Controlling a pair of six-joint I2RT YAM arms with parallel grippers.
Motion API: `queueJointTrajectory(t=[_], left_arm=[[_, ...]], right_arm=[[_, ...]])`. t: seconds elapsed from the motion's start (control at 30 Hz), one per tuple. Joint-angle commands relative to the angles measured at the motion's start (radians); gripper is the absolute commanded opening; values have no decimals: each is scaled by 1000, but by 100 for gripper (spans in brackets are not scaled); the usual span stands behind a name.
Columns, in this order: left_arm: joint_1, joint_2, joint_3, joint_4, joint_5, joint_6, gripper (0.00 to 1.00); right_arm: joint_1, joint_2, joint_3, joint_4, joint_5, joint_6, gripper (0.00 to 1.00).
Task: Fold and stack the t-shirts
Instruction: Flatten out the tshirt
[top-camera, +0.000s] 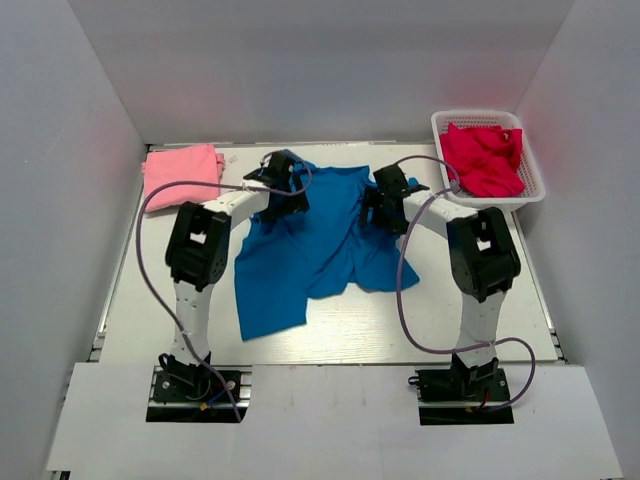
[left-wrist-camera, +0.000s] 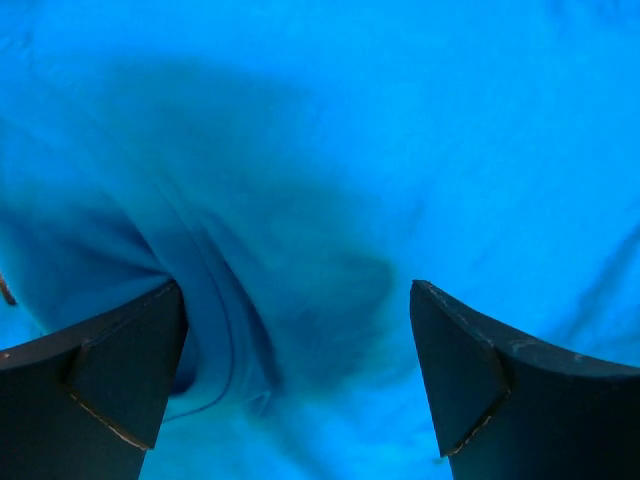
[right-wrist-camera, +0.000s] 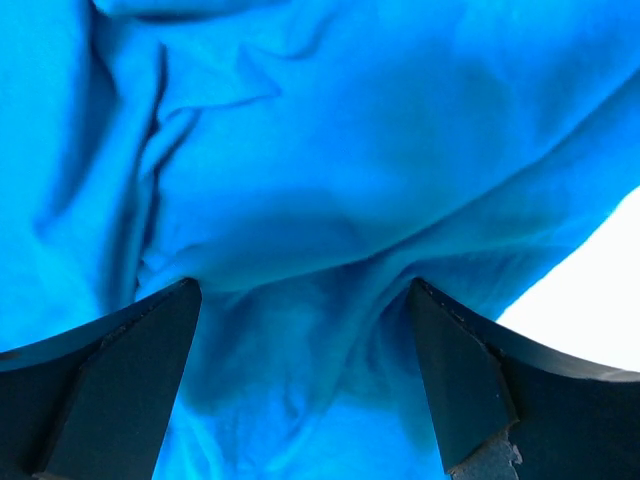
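**Blue shirt spread mid-table, both grippers over its far half**

A pale wood-grain table (top-camera: 350, 330) sits boxed in by plain white walls (top-camera: 330, 70) on three sides. A white board covers the near edge where the two arm bases are bolted. Greyish-purple cables (top-camera: 400, 290) loop loosely from each arm.

The blue shirt (top-camera: 300, 260) lies rumpled across the middle of the table. Its near part is split into two uneven flaps, the left one reaching closer to the bases. The pink shirt (top-camera: 180, 172) lies as a neat folded block in the far left corner, well apart from the blue one.

At the far right stands a white slotted basket (top-camera: 530, 190) holding a heap of red cloth (top-camera: 485, 158) that fills most of it.

The left gripper (top-camera: 285, 190) hangs over the blue shirt's far left part and the right gripper (top-camera: 385, 200) over its far right part. From each wrist the jaws stand wide, with creased blue fabric between the fingers and nothing clamped.

From above, the gripper heads hide the cloth under them. Whether any fingertip touches the fabric, I cannot tell. Both wrist views are almost wholly blue, apart from a white patch at the right wrist's edge.
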Motion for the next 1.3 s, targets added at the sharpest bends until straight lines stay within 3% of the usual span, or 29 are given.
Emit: queueJointTrajectory(t=[0.0,0.1,0.23,0.3,0.33,0.4,0.53,0.73,0.87,1.07,1.17,1.2,1.27], left_arm=[[30,168,209,-103,6,53,100],[52,216,395,-174,17,84,100],[52,73,379,-174,-6,117,100],[52,-44,221,-127,-15,117,100],[52,-181,82,-104,-15,117,100],[52,-325,-67,-68,-24,61,100],[52,-670,-509,-44,-11,-50,100],[32,-980,-891,-154,57,-218,100],[32,-1074,-1022,-140,89,-249,100],[32,-997,-1035,-85,53,-258,100],[32,-934,-1056,-15,63,-249,90],[32,-919,-1056,-1,63,-249,77],[32,-881,-1056,18,75,-249,61]], right_arm=[[-48,112,120,-83,-15,-37,90],[-45,111,242,-90,-21,-96,90],[-33,-46,217,-50,-70,-163,90],[-32,-113,94,27,-102,-160,90],[-31,-222,53,74,-120,-152,90],[-32,-297,-128,139,-136,-133,90],[-34,-522,-379,194,-128,-76,90],[-39,-760,-588,173,-99,-10,90],[-36,-909,-687,157,-47,24,90],[-37,-1009,-745,151,-4,56,90],[-36,-1006,-739,119,19,55,90],[-39,-984,-741,115,24,53,90],[-39,-980,-745,104,21,52,90]])
